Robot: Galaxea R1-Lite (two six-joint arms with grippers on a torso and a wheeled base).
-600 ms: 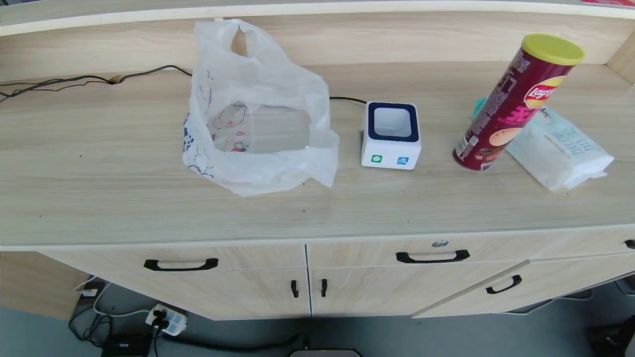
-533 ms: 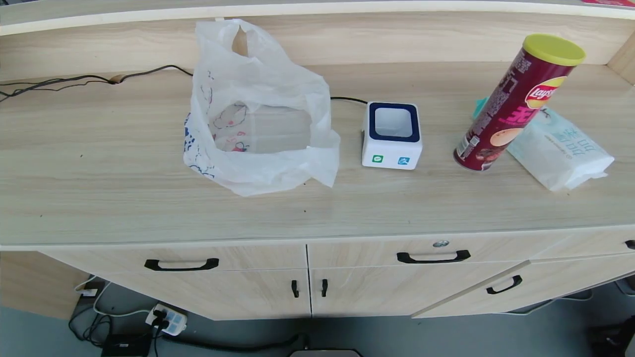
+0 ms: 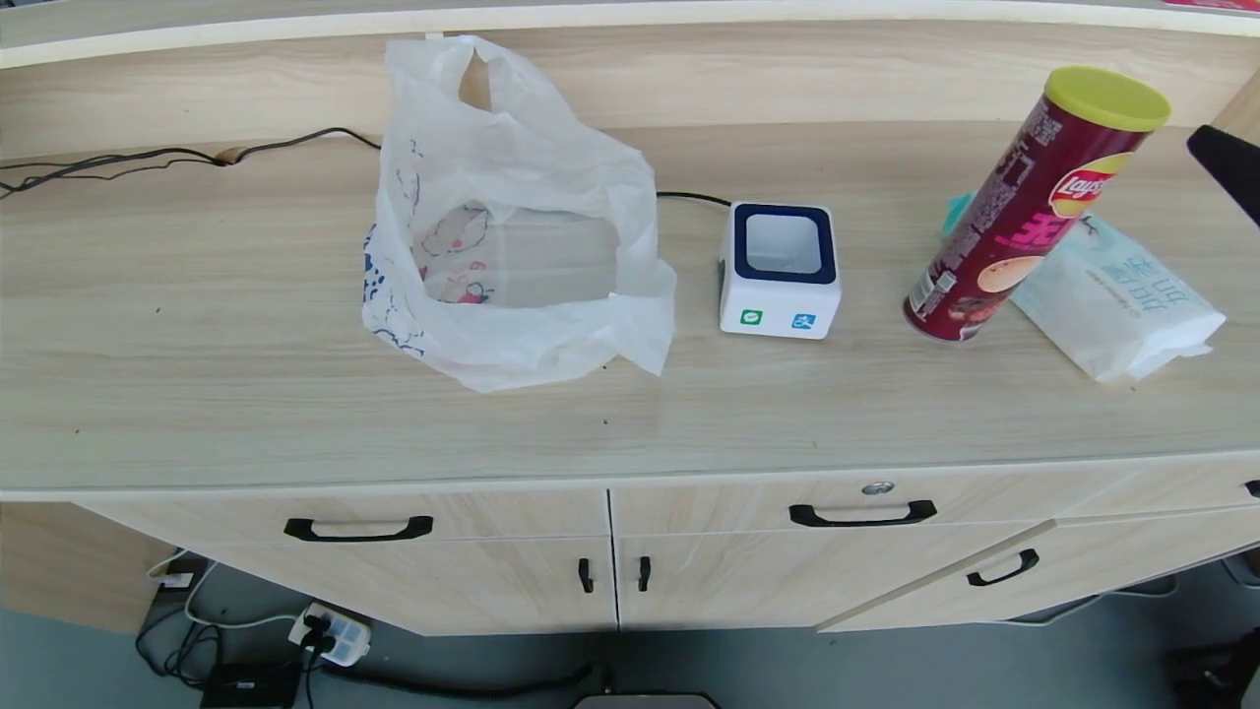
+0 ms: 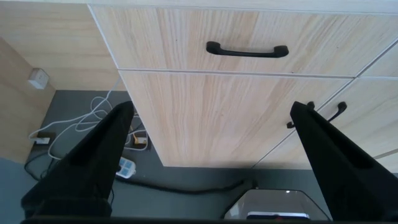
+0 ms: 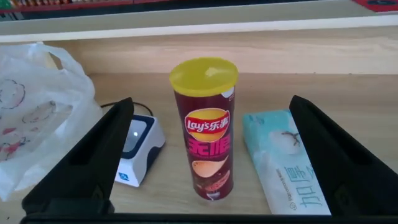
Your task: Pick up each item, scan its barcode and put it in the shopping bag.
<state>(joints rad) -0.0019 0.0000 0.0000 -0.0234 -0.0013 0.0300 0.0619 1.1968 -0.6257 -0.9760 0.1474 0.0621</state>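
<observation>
Fingers of the left gripper (image 4: 212,107) stand spread wide with nothing between them; in the left wrist view they hang low in front of a wooden cupboard (image 4: 205,118), facing a black drawer handle (image 4: 247,51), with cables (image 4: 93,124) on the floor beside it. In the right wrist view the right gripper (image 5: 211,101) is spread just as wide and holds nothing; farther off between its fingers the chip can (image 5: 205,130) stands upright on the counter (image 5: 261,59), with the scanner (image 5: 138,152) to one side, the tissue pack (image 5: 283,162) just beside it on the other, and the shopping bag (image 5: 37,112) beyond the scanner. In the head view one dark finger (image 3: 1228,165) of that gripper sits at the right edge, near the can's yellow lid and apart from it; the bag stands open toward the left, the scanner between bag and can, and the tissue pack lies flat to the can's right.
</observation>
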